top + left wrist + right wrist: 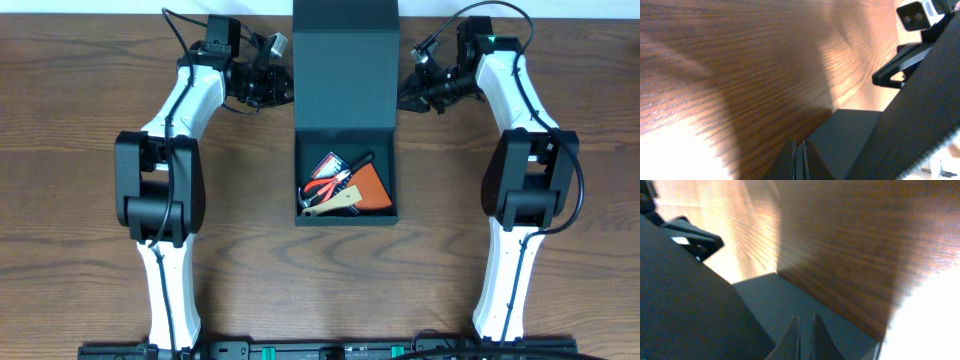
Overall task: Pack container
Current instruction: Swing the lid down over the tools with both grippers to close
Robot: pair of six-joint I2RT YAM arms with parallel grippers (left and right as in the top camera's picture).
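Observation:
The dark teal container (345,215) sits open at the table's middle, its flap lid (345,60) raised at the far side. Inside lie red-handled pliers (322,186), an orange flat piece (372,187), a black tool (358,161) and a light wooden-handled tool (328,206). My left gripper (283,88) is at the lid's left edge and my right gripper (407,97) at its right edge. Both are shut with nothing held. In the left wrist view my gripper (799,161) points along the lid (920,115). The right wrist view shows my gripper (806,336) beside the lid (680,300).
Bare brown wood table (90,100) surrounds the container. Each wrist view catches the opposite arm's black fingers past the lid: the right arm's (890,72) and the left arm's (695,237). The arm bases stand at the near edge.

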